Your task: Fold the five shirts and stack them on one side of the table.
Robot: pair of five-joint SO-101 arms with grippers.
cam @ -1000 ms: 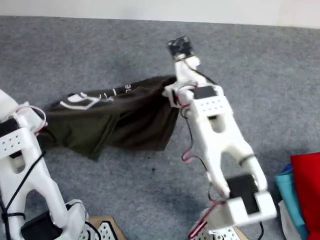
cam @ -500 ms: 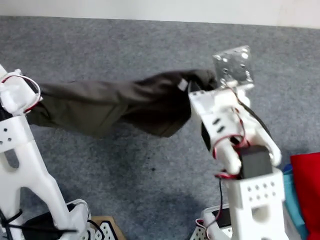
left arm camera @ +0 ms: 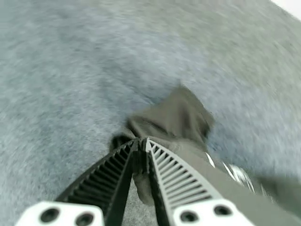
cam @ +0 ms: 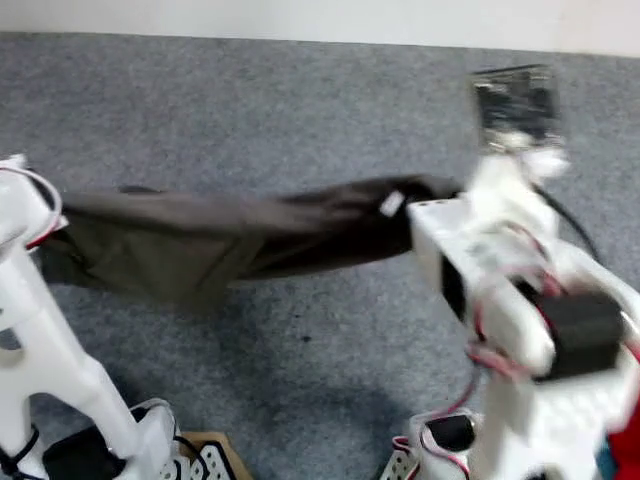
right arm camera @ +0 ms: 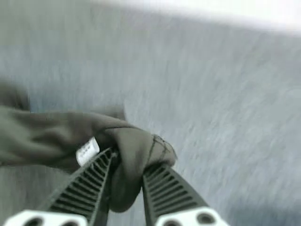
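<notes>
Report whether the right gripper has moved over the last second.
Yes. The right gripper, shut on the dark shirt, swung rightward and up above the table.

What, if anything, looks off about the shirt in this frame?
The dark shirt is stretched between both arms' jaws as a bunched, rope-like band rather than spread flat, with a loose fold sagging near the left arm.
</notes>
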